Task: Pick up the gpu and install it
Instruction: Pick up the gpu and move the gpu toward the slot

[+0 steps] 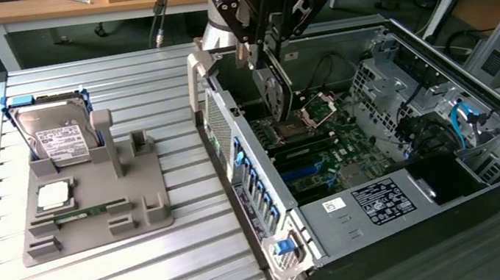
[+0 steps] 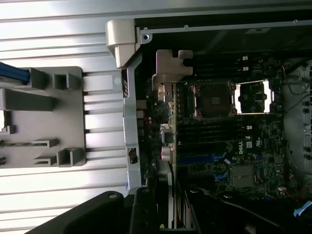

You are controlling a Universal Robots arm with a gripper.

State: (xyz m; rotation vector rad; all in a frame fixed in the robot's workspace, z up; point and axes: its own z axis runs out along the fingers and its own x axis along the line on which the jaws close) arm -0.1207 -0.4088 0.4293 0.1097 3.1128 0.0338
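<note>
We are holding the gpu (image 1: 270,88), a thin flat dark expansion card with a silver bracket, inside the open grey metal computer case (image 1: 343,230): picked up, not yet seated.
Just inside the case's rear wall, the black two-fingered gripper (image 1: 266,48) is pinching the card above the green motherboard (image 1: 333,165). We are judging its long axis roughly level, bracket end pointing towards the far side of the case, and no slot is gripping it. Beside the case, the grey plastic holder (image 1: 95,230) is carrying a silver hard drive (image 1: 56,135) at its farther end.
</note>
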